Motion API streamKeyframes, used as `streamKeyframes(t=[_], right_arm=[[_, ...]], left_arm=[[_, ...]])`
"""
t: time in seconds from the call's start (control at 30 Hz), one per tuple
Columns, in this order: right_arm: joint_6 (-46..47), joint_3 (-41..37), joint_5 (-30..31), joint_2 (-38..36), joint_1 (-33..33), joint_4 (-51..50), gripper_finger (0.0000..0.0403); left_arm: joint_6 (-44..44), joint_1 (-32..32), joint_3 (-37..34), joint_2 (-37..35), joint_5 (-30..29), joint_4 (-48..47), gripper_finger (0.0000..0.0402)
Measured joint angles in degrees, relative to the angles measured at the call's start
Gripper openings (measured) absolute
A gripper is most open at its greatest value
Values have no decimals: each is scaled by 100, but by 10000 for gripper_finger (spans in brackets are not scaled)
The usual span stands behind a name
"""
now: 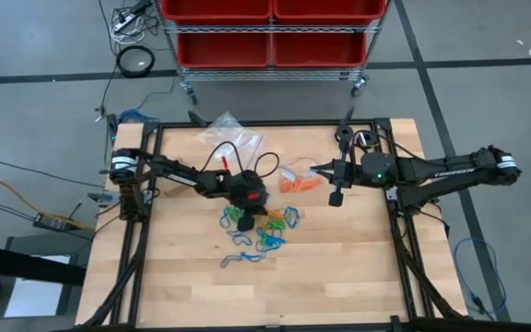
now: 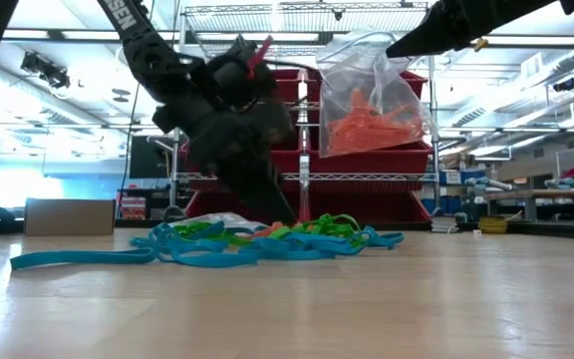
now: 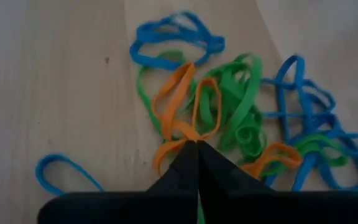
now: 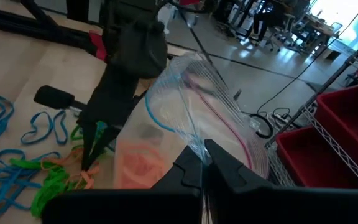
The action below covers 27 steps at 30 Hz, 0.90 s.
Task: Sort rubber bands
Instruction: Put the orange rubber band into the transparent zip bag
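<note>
Left gripper (image 3: 197,144) down in the pile of rubber bands (image 1: 258,228) at table (image 1: 358,267) centre, fingers pinched together on an orange band (image 3: 178,99). Right gripper (image 4: 202,163) raised, clamped on rim of clear bag (image 2: 375,100) holding orange bands.

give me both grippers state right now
Left gripper: shut on an orange rubber band in the pile on the table.
Right gripper: shut on the clear bag with orange bands inside, held above the table.

Clear bag (image 2: 372,95), red bins (image 1: 270,28)
</note>
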Motion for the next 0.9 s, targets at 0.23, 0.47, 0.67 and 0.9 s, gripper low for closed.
streamKeyframes(t=[0.23,0.47,0.67,0.9], right_arm=[[6,0,-3,1,0,-3,0],[11,0,-4,2,0,22,0],[11,0,-11,2,4,122,0],[57,0,-52,2,32,136,0]], left_arm=[[82,-11,0,-1029,19,-316,2],[-15,-99,0,-1685,-82,-697,1],[-507,-43,-64,-1240,-125,-1136,41],[-1068,215,-443,-387,-20,-194,163]])
